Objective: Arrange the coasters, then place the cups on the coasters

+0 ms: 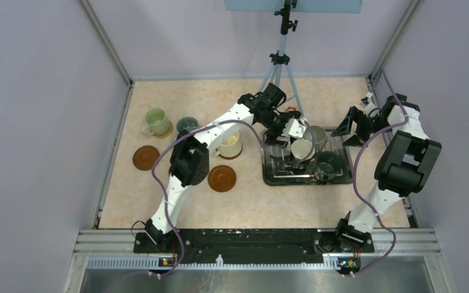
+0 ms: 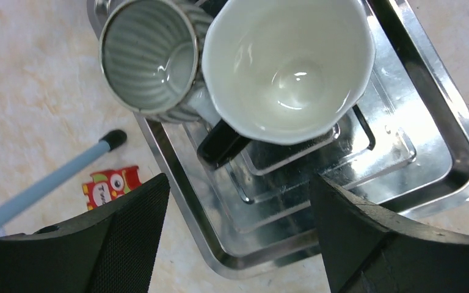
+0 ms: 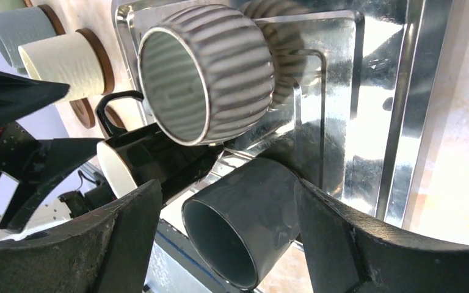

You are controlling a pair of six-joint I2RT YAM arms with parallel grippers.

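Top external, your tray [image 1: 305, 181] holds white mug [image 1: 301, 148], ribbed mug [image 1: 319, 135], dark mug [image 1: 328, 163], left gripper [image 2: 238, 183], right gripper [image 3: 229, 183] both spread, empty, tripod [image 1: 279, 67] by far rim.

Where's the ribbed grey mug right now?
The ribbed grey mug sits in the steel tray right of centre in the top view, at its far side, beside the white-inside mug, the dark mug just nearer.
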